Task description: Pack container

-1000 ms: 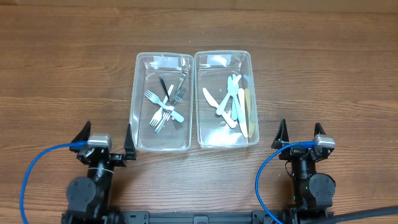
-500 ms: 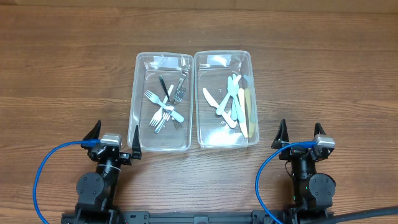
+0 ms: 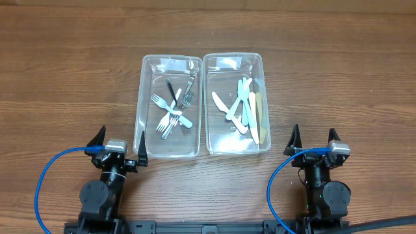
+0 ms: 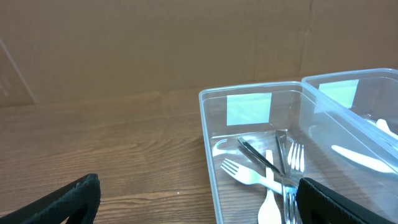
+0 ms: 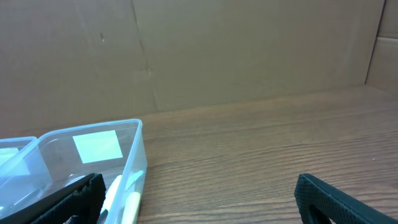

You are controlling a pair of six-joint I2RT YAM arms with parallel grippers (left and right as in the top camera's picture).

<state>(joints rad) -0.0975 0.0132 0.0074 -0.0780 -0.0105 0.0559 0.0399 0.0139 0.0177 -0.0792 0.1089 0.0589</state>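
No readable text: blank pale label (image 4: pixel 249 109) on left container (image 3: pixel 139 110), another on right container (image 3: pixel 266 110)

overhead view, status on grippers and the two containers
Left gripper open, empty, by near corner of left container. Right gripper open, empty. Forks in left container, pastel cutlery in right container. Nothing blocking.

A brown wood-grain table (image 3: pixel 65 78) spans the scene; at its far edge stands a plain cardboard wall (image 4: pixel 155 43).
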